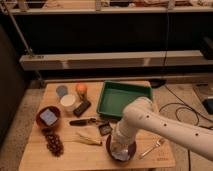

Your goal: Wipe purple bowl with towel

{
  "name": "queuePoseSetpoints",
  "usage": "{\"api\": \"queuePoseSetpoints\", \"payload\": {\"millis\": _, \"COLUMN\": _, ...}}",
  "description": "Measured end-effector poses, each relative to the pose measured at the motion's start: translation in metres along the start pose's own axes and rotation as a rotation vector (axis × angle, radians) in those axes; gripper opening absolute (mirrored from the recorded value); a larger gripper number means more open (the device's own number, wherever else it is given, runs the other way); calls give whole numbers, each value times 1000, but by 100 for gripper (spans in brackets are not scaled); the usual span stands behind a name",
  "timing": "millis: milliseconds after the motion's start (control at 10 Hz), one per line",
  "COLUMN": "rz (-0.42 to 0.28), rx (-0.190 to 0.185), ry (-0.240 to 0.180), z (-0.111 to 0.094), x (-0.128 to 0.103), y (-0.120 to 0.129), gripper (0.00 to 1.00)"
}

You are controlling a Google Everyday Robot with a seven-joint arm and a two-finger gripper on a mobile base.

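We are looking down at the wooden desk (65, 150) and can read no brand, label or lettering on anything here. The white arm (165, 125) comes in from the right and bends down over the near edge. Its claw (120, 148) is above the purple bowl (131, 147), which sits at the front of the desk, right of centre. The claw is nearly closed, and the pale towel (120, 152) bunches directly beneath it against the bowl's inside; we cannot make out whether the cloth is pinched or merely pressed. Only the bowl's dark rim shows around the arm.

Just right of the bowl lies a fork (152, 148). Behind the arm sits a green tray (125, 97). On the left, a reddish-brown bowl (48, 117) holds a small blue-grey square (49, 116), with a dark grape cluster (53, 142) in front of it. Near the back left we see an orange (81, 90), a white cup (68, 102) and a grey lid (62, 90).
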Motion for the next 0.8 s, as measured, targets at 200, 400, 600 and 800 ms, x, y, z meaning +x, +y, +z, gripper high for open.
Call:
{"api": "queuePoseSetpoints", "payload": {"millis": 200, "rz": 24, "rx": 1, "ry": 17, "z": -7, "x": 3, "y": 8, "gripper": 14}}
{"api": "queuePoseSetpoints", "payload": {"millis": 400, "rz": 54, "rx": 4, "ry": 49, "z": -19, "x": 12, "y": 17, "gripper": 14}}
{"api": "queuePoseSetpoints", "payload": {"millis": 600, "rz": 65, "rx": 8, "ry": 79, "z": -28, "x": 24, "y": 15, "gripper": 14}}
{"api": "queuePoseSetpoints", "payload": {"millis": 800, "rz": 59, "rx": 12, "ry": 106, "z": -35, "x": 35, "y": 6, "gripper": 14}}
